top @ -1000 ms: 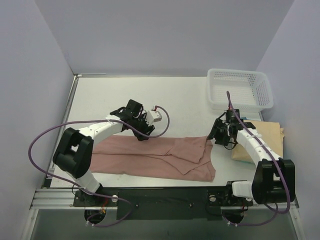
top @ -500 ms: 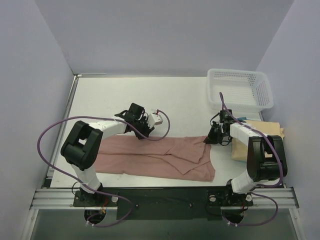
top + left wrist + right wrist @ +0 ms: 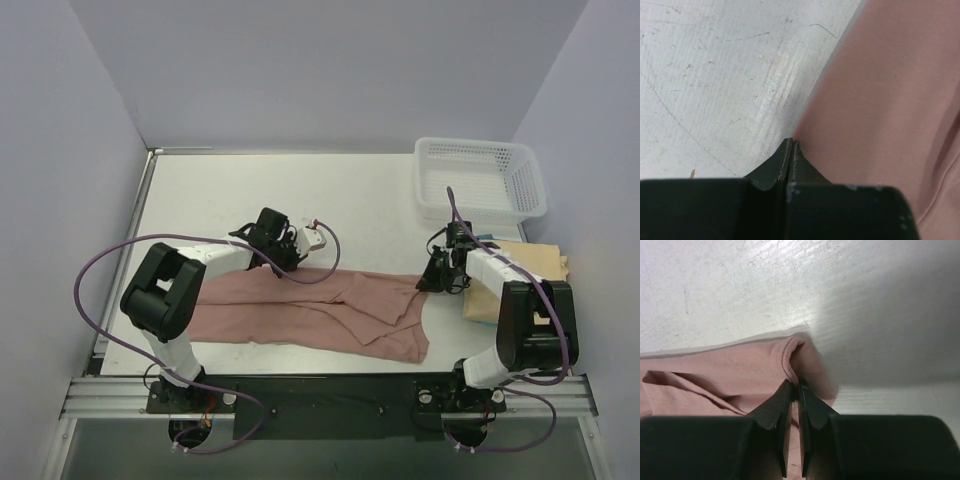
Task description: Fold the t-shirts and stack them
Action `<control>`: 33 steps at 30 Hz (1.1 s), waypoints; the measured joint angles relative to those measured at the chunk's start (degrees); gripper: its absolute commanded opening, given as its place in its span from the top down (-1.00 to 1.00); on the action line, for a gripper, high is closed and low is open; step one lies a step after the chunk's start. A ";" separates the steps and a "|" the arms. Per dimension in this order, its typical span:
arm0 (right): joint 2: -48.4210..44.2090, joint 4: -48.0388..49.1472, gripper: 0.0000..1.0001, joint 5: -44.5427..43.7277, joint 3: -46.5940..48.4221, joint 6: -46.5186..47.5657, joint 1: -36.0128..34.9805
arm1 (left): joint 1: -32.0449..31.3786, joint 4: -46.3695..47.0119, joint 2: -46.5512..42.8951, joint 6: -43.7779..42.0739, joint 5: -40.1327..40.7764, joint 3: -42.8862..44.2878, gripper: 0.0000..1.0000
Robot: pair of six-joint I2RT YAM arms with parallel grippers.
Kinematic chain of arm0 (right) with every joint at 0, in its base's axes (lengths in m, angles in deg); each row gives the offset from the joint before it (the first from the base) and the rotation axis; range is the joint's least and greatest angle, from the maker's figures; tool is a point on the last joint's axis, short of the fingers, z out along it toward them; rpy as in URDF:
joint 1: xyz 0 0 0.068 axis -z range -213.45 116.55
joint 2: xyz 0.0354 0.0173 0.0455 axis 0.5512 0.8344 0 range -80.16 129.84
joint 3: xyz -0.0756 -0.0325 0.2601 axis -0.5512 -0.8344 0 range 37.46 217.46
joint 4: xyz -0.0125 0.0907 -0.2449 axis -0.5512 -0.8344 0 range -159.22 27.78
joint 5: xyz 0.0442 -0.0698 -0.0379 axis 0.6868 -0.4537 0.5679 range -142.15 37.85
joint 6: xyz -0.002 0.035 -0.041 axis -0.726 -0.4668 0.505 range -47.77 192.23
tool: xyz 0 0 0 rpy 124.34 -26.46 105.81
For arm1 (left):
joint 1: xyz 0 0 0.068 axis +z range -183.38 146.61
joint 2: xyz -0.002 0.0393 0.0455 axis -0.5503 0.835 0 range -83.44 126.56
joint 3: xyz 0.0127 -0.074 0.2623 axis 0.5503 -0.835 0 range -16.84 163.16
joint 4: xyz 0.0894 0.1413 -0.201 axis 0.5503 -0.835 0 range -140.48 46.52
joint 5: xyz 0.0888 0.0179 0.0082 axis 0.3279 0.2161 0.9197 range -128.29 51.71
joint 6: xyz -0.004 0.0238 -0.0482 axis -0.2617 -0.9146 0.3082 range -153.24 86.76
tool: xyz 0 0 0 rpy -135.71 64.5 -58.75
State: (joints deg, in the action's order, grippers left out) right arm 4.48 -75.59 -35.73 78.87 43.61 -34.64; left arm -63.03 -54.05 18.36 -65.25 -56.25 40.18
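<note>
While the pink t-shirt (image 3: 300, 312) lies on the counter (image 3: 350, 200), left claw (image 3: 791, 150) pinching its far edge; right claw (image 3: 795, 390) — pinching a corner hem

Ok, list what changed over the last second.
Both arms' elbows shifted inward. The left tool came down and closed on the pink shirt's far edge. The right tool eased nearer, and the shirt's far right corner moved a little with it. The left tool is shut and the right one nearly shut on that edge. The tan shirt and basket stayed put.
</note>
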 measured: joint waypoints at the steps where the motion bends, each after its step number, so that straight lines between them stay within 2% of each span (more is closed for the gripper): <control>1: 0.46 0.20 0.63 0.28 0.00 0.20 0.00 | 0.00 0.04 0.00 0.00 0.02 0.00 0.99; 3: 1.40 0.13 0.43 0.76 0.35 0.48 0.00 | 0.00 0.02 0.00 0.00 0.04 0.00 0.82; 7: 1.33 -1.64 0.28 -0.92 2.80 1.66 0.00 | 0.02 -1.79 0.13 -0.04 1.14 1.16 0.38; 10: -0.92 -4.79 0.31 -4.61 4.85 2.38 -0.50 | 0.24 -4.98 0.39 -0.26 4.11 3.39 0.15; 14: -7.69 -9.66 0.60 -11.43 7.13 3.13 -4.48 | 1.46 -8.79 0.20 -0.20 6.10 7.02 0.07; 15: -9.40 -10.49 0.80 -12.66 7.56 3.17 -6.69 | 1.81 -9.33 -0.15 -0.24 6.25 7.54 0.08; 16: -10.69 -11.08 0.89 -13.42 7.89 3.04 -8.90 | 2.45 -10.03 -0.98 -0.22 6.38 7.96 0.17; 17: -11.41 -11.43 1.00 -13.70 8.04 2.89 -10.78 | 2.93 -10.56 -1.88 -0.20 6.43 8.02 0.53; 19: -11.19 -11.67 1.00 -13.40 7.98 2.10 -13.66 | 4.92 -12.20 -4.72 0.07 6.29 8.04 0.89; 20: -10.34 -11.69 1.00 -13.38 7.96 1.66 -14.29 | 6.36 -12.83 -6.14 0.00 6.14 8.04 0.99; 23: -5.20 -11.23 1.00 -13.75 8.00 1.40 -15.08 | 12.00 -13.38 -9.66 0.28 5.92 7.67 1.00; 27: 5.25 -11.67 1.00 -15.23 11.19 2.86 -15.78 | 23.50 -13.22 -13.62 0.04 5.66 3.30 1.00; 33: 21.86 -19.71 1.00 -16.70 26.23 9.86 -16.57 | 37.31 -16.87 -15.39 -0.20 5.79 -3.30 1.00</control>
State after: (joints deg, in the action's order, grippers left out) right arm 26.34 -95.30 -52.42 105.10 53.47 -51.21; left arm -25.72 -70.92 2.97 -65.45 -50.45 36.88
